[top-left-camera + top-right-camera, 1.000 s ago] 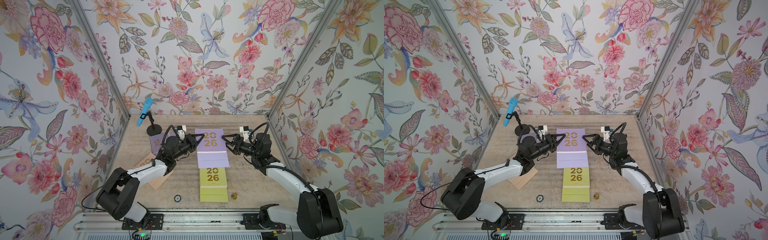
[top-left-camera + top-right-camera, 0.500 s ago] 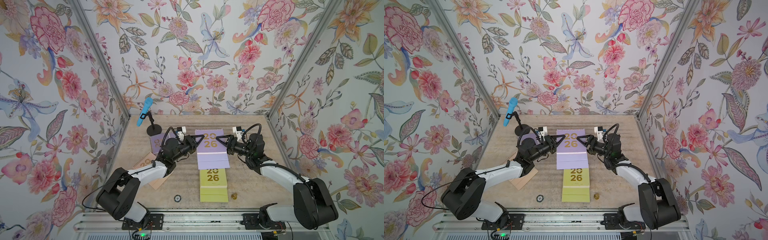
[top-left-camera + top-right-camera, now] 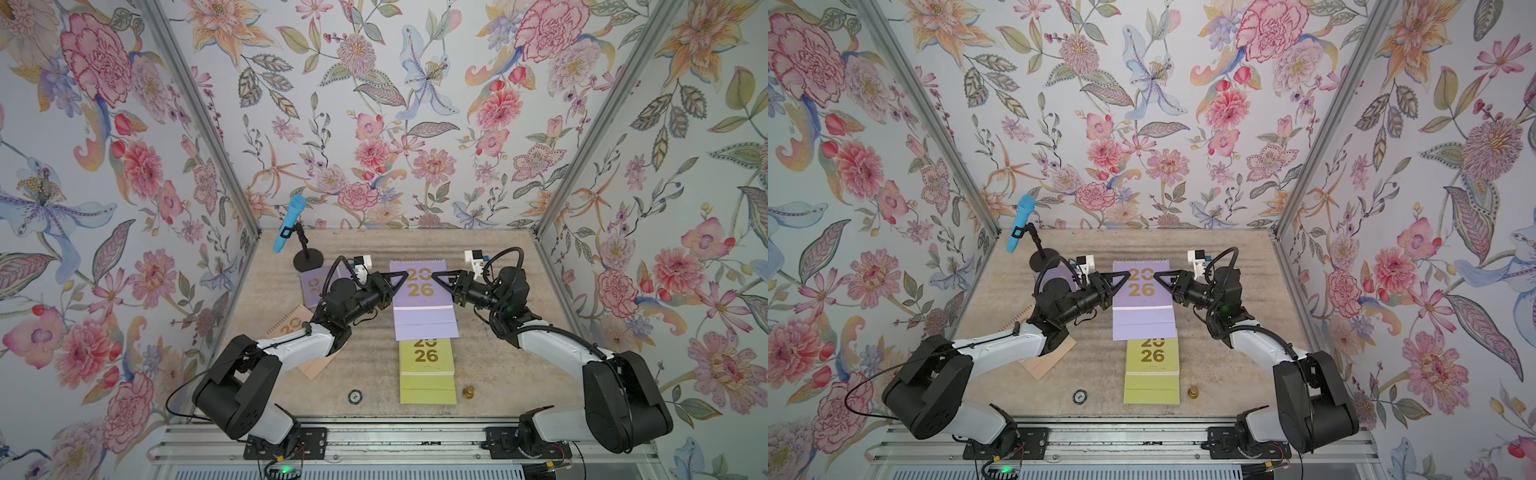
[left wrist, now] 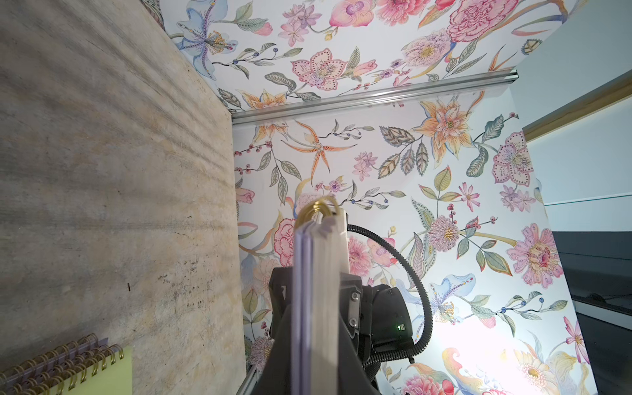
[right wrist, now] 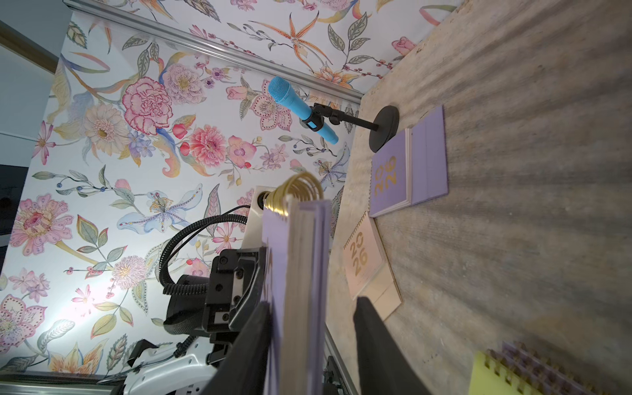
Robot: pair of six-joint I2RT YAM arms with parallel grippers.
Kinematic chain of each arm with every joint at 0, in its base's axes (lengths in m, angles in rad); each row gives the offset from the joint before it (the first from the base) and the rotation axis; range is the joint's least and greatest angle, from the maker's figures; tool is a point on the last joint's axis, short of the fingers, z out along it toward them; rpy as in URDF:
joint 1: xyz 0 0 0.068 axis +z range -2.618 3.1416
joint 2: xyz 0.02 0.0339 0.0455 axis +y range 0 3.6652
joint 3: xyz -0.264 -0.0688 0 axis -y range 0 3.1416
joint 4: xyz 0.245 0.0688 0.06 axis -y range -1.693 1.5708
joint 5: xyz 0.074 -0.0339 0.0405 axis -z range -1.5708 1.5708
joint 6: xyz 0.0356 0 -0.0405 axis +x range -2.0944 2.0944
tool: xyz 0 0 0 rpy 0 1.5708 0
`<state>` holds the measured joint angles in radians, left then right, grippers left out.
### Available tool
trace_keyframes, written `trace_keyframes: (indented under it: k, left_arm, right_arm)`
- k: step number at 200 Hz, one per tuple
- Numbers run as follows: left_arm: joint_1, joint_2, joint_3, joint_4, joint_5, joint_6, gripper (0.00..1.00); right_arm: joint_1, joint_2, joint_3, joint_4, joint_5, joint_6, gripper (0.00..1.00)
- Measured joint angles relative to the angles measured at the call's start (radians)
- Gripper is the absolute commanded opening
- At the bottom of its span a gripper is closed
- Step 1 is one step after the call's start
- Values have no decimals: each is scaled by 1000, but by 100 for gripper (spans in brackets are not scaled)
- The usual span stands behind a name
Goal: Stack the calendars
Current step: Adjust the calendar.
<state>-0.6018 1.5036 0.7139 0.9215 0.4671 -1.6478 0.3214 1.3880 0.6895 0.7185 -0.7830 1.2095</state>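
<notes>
- Calendars here each carry a gold "2026", set as "20" over "26"; no other writing can be read.
- The held lilac calendar (image 3: 422, 307) hangs roughly level above the middle of the counter (image 3: 365, 365), with its gold spiral toward the back wall.
- The left gripper (image 3: 400, 279) is clamped on the held calendar's left edge; in the left wrist view the pages sit edge-on between the jaws.
- The right gripper (image 3: 436, 277) straddles the right edge. In the right wrist view one finger (image 5: 254, 345) lies against the cover and the other stands off with a gap, so the jaws are narrow but not gripping.
- The yellow-green calendar (image 3: 427, 365) lies flat nearer the front, on top of stacked lilac calendars (image 4: 51, 359) whose spirals show beneath it. In both top views the held calendar cuts off the upper half of its "20".
- The second lilac calendar (image 5: 393, 178) lies beside the stand of the blue microphone (image 3: 289, 222).
- The peach calendar (image 5: 364, 260) lies corner to corner with the second lilac one, toward the front left and partly under the left arm.
</notes>
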Motion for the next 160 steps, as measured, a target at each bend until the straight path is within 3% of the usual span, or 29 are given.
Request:
trace_keyframes:
  k: [26,52,130,160]
  left_arm:
    - [0,2,-14,0,0,-2,0]
    - [-1,2,-34,9,5,-10,1]
    - [-32,2,-72,56,27,-11,9]
    - [-39,2,-75,65,27,-13,24]
  right_arm:
    - [3,-2,-8,14,0,11,8]
    - [6,-28,-39,24,7,37,0]
    - [16,-156,-154,22,63,41,0]
    - [16,-174,-163,16,68,39,0]
